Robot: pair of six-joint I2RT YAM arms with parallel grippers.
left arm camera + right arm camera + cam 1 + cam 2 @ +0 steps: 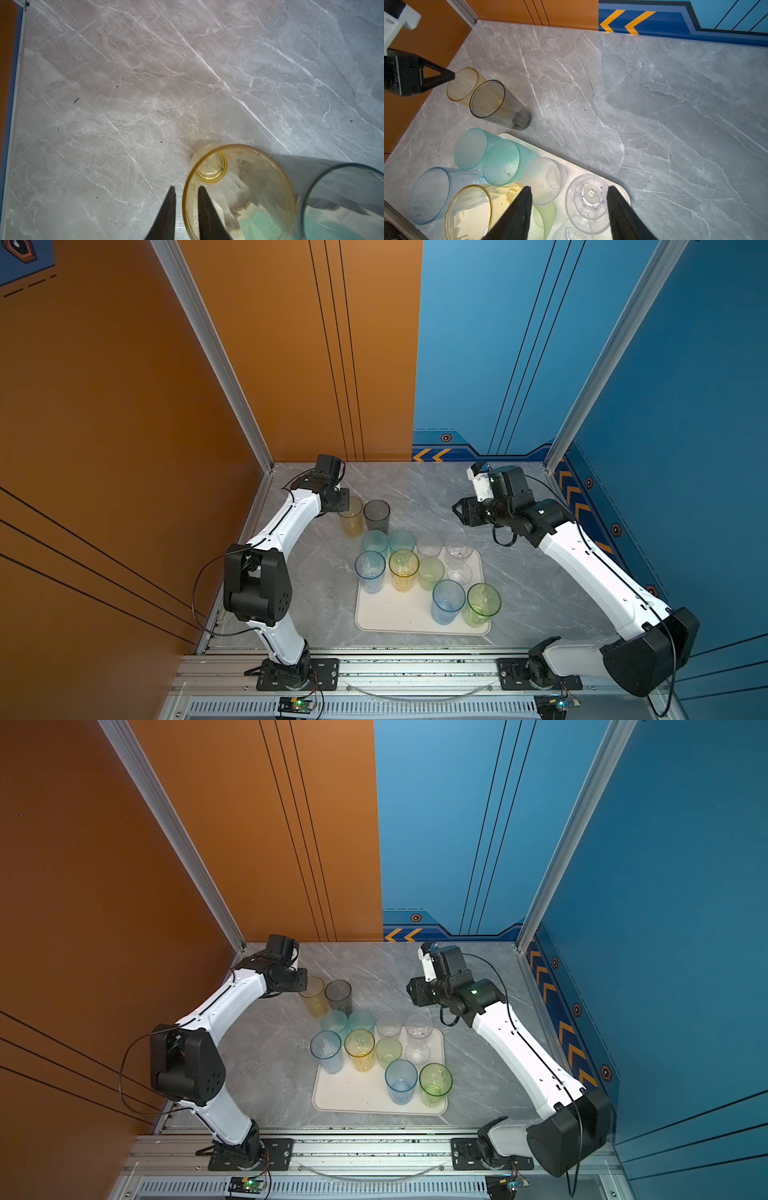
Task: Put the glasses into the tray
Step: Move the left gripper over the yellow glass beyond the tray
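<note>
The left gripper [186,187] straddles the rim of the yellow glass [249,187], which stands on the table [124,83] behind the tray [395,614]. Its fingers [166,218] are nearly shut, though I cannot tell whether they pinch; it should clamp firmly and lift straight, clear of the grey glass [342,197] just beside. The right gripper [569,187] hangs open and empty above the tray's far end. The table is smooth grey marble, enclosed by an orange wall [124,406] and a blue wall [498,344].
</note>
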